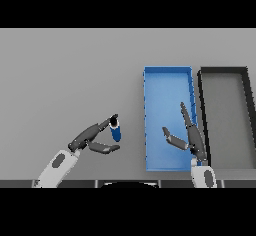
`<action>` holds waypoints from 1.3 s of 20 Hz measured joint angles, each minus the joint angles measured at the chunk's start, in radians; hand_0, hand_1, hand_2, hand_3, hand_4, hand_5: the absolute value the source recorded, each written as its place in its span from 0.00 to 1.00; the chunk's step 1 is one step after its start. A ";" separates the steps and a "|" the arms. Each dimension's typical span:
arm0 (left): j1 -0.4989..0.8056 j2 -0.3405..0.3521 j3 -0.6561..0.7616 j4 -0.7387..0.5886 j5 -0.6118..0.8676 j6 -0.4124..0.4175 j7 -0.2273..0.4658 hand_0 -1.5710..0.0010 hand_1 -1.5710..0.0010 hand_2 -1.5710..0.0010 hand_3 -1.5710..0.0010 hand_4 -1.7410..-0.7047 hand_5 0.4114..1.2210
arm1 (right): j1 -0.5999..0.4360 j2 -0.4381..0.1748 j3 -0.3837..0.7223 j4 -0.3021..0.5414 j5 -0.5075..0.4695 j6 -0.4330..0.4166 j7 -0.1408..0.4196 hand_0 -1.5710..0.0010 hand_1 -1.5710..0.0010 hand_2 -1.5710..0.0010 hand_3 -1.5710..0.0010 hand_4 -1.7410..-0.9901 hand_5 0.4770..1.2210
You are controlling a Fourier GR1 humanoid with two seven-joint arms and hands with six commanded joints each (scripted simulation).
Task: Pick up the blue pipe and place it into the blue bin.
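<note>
Grey table [65, 70], plain and uniform, bears a blue bin [167, 72] with a black bin [223, 71] just right of it. Left of the blue bin, the left hand [92, 139] is open around the upright pipe [115, 129]. Over the blue bin's right wall, the right hand [192, 135] hangs with fingers straight, holding nothing.

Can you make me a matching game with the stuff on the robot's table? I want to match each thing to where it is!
Things:
1. blue pipe
2. blue bin
3. black bin
4. right hand

Places:
A. farthest to the right on the table
B. over the blue bin, fingers open
C. at the left hand's fingertips, left of the blue bin
D. between the pipe and the black bin

Pairs: 1-C, 2-D, 3-A, 4-B
</note>
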 measured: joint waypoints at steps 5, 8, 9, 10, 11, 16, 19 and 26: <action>-0.063 -0.062 -0.024 0.092 -0.047 -0.003 -0.039 1.00 1.00 1.00 1.00 0.55 0.10 | -0.012 0.007 -0.004 0.012 -0.008 -0.001 0.011 1.00 1.00 1.00 1.00 0.72 0.18; -0.081 -0.116 -0.020 0.132 -0.034 0.004 -0.067 1.00 1.00 0.97 1.00 0.48 0.18 | -0.008 0.008 -0.006 0.003 -0.014 -0.001 0.013 1.00 1.00 1.00 1.00 0.72 0.17; -0.077 -0.125 -0.018 0.133 -0.028 0.005 -0.082 1.00 0.97 0.93 0.97 0.46 0.21 | -0.007 0.012 -0.002 0.005 -0.008 -0.004 0.015 1.00 1.00 1.00 1.00 0.73 0.17; -0.087 -0.138 -0.011 0.136 -0.016 0.009 -0.073 0.98 0.91 0.86 0.93 0.43 0.25 | -0.012 0.005 -0.008 0.016 -0.006 -0.003 0.022 1.00 1.00 1.00 1.00 0.73 0.17; -0.083 -0.144 -0.011 0.141 -0.016 0.012 -0.080 0.94 0.83 0.77 0.86 0.41 0.30 | -0.015 0.004 -0.011 0.018 -0.007 -0.005 0.021 1.00 1.00 1.00 1.00 0.72 0.17; -0.071 -0.179 -0.020 0.145 -0.011 0.016 -0.086 0.35 0.29 0.27 0.30 0.17 0.77 | -0.013 -0.005 -0.020 -0.002 -0.035 0.012 0.022 1.00 1.00 1.00 1.00 0.73 0.17; -0.081 -0.183 -0.036 0.158 -0.021 0.022 -0.122 0.18 0.15 0.14 0.19 0.09 0.88 | -0.012 0.009 -0.009 0.014 -0.017 0.001 0.018 1.00 1.00 1.00 1.00 0.73 0.17; -0.079 -0.210 -0.040 0.058 -0.013 0.078 -0.156 0.04 0.03 0.03 0.08 0.02 0.98 | -0.032 -0.004 -0.023 0.024 -0.023 0.003 0.021 1.00 1.00 1.00 1.00 0.74 0.17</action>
